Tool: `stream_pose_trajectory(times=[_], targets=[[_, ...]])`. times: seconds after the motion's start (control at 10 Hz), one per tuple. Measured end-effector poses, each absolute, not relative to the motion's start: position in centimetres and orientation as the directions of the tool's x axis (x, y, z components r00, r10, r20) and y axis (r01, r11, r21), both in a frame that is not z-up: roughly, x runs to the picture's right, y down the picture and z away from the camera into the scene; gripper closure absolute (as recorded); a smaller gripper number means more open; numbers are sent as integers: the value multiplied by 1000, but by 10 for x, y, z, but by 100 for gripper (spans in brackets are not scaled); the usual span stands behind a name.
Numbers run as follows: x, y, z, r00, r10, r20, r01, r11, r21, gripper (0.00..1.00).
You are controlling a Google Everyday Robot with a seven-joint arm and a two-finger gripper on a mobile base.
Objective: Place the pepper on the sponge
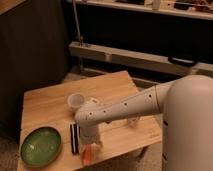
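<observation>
The pepper (87,156) is a slim orange-red piece lying on the wooden table (50,102) close to its front edge. My gripper (90,145) hangs from the white arm directly over the pepper's far end and covers part of it; its jaws stand open, and the pepper rests on the wood. The sponge (134,121) shows only as a small pale pad peeking out behind the arm, to the right of the gripper and farther back.
A black block with pale stripes (75,137) lies just left of the gripper. A green plate (41,146) sits at the front left. A clear cup (76,101) stands behind the gripper. The table's front edge runs right below the pepper.
</observation>
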State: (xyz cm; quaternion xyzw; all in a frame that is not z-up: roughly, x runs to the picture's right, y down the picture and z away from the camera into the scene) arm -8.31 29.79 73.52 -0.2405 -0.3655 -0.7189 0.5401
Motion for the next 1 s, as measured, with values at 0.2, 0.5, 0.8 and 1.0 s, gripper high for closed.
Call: stream_pose_trajectory(times=[0.2,0.5,0.8,1.0], targets=[[-86,302,735,-304,-596,743,952,-152,267,34],[-96,310,734,-323,-581,747,946,-166,280,34],[-103,317,736,-332,-570,752,943,-174,285,34],[-106,321,740,-329,-566,756,944,-179,277,34]])
